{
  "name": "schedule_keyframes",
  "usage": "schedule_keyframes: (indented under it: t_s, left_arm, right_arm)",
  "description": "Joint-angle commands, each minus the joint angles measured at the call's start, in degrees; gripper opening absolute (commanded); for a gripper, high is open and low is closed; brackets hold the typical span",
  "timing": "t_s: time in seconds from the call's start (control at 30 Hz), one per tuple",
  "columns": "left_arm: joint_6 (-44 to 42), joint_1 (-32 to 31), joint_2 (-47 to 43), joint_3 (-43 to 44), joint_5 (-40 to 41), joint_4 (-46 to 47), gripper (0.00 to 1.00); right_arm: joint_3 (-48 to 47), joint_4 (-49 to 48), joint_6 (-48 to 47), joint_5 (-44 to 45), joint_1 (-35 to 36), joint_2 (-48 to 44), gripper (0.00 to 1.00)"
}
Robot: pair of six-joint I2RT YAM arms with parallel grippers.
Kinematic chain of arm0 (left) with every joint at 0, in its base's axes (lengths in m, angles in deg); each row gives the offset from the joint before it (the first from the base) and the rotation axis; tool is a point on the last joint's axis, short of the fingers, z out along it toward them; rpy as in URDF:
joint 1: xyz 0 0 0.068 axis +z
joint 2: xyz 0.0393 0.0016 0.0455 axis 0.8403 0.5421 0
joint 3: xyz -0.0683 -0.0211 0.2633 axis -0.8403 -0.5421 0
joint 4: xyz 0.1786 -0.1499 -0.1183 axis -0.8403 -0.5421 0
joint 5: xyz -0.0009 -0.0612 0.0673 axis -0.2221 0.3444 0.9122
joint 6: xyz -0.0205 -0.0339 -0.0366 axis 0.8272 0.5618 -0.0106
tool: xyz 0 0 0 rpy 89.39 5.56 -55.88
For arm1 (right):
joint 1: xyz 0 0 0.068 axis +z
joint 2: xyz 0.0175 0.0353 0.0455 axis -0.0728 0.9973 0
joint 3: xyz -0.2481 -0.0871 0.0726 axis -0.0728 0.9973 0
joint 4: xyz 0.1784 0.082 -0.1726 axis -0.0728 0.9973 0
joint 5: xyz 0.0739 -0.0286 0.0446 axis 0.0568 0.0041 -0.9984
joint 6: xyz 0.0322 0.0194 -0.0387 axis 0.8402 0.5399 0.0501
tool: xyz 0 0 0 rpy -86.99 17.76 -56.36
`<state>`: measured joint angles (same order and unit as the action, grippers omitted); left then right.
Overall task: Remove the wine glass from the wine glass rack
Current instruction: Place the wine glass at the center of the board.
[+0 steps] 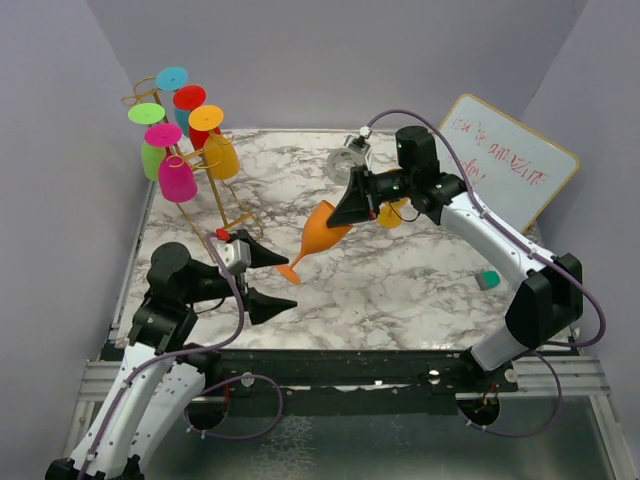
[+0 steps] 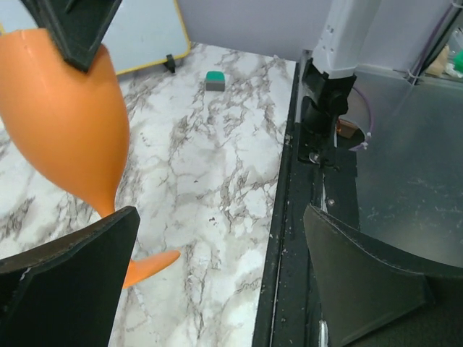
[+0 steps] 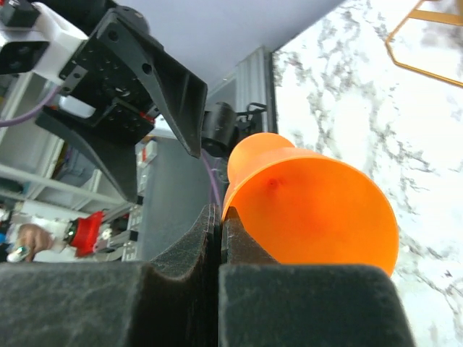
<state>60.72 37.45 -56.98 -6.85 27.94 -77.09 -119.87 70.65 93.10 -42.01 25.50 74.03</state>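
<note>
An orange wine glass (image 1: 325, 232) hangs tilted over the middle of the marble table. My right gripper (image 1: 350, 212) is shut on its rim, one finger inside the bowl and one outside, as the right wrist view (image 3: 219, 217) shows on the glass (image 3: 318, 202). The glass's foot points down-left and reaches between the fingers of my open left gripper (image 1: 292, 283). In the left wrist view the glass (image 2: 65, 123) shows beside that gripper's (image 2: 221, 217) left finger, untouched. The gold wire wine glass rack (image 1: 225, 200) stands at the back left with several coloured glasses hanging upside down.
A yellow glass (image 1: 395, 213) lies behind my right wrist. A whiteboard (image 1: 510, 165) leans at the back right. A small green eraser (image 1: 487, 279) lies on the right of the table. The rack's wire base (image 3: 423, 66) shows in the right wrist view.
</note>
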Motion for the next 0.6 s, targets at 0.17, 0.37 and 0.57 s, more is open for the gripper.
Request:
schedule_keyframes:
  t_s: [0.17, 0.37, 0.57]
  left_arm:
    - [3.4, -0.1, 4.6, 3.0, 10.9, -3.9, 0.99]
    - [7.5, -0.1, 0.4, 1.5, 31.0, -4.7, 0.99]
    - [12.2, -0.1, -0.3, 3.6, 46.8, -9.6, 0.99]
  right_arm:
    - [-4.8, 14.9, -10.3, 18.0, 2.0, -0.9, 0.01]
    - [-6.1, 17.5, -11.4, 32.3, 2.6, -2.4, 0.00]
    - [-6.2, 19.5, -14.1, 41.8, 3.0, -1.3, 0.00]
